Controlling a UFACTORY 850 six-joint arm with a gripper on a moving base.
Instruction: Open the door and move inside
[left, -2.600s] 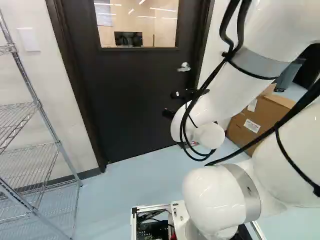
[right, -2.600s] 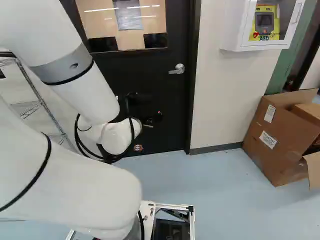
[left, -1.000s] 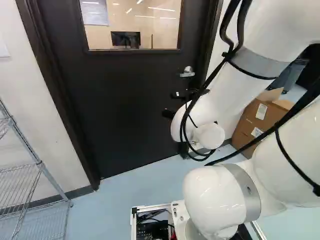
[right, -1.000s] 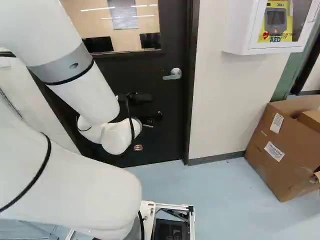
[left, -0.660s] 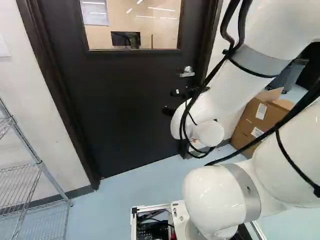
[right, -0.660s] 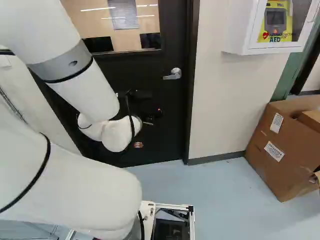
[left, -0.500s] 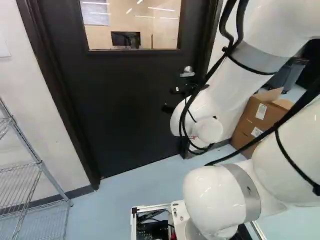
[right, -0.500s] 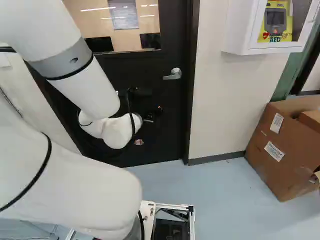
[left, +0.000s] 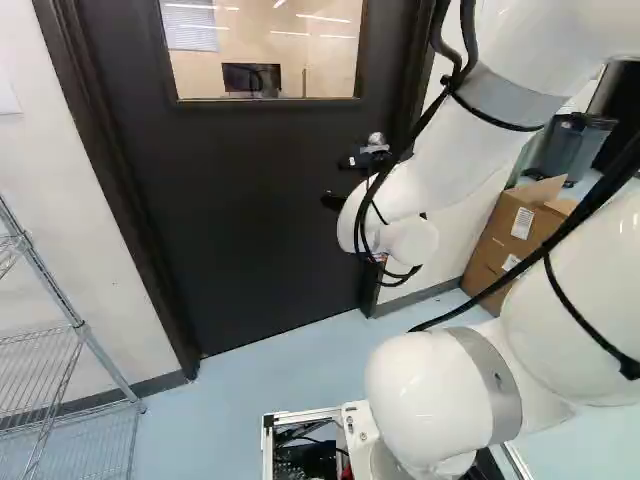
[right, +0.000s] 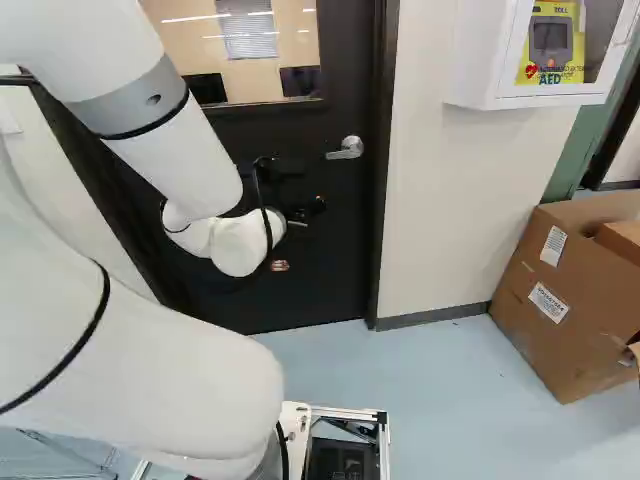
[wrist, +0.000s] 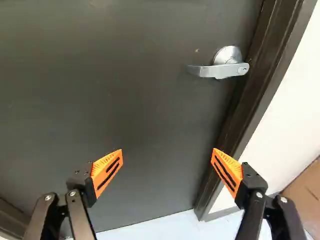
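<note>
Low in front of the dark door (right: 330, 250), left of its lever handle (right: 347, 148) in the right base view, is the black gripper (right: 300, 190), partly hidden by the wrist. In the wrist view the gripper (wrist: 168, 150) stands open, its orange pads wide apart with nothing between them. The silver handle (wrist: 220, 69) lies ahead of it, nearer the finger on the door-frame side, and neither finger touches it. The door (left: 250, 220) is closed in its frame, with a window in its upper part.
A wire shelf (left: 60, 370) stands at the left of the left base view. Right of the door, a white cabinet (right: 480, 80) hangs on the wall above cardboard boxes (right: 560, 300). The dark door frame (wrist: 250, 100) runs close beside the handle.
Early on, the base moved closer to the door and turned somewhat. Since then the base has stayed still, while the arm has lifted the gripper a little towards the handle's height.
</note>
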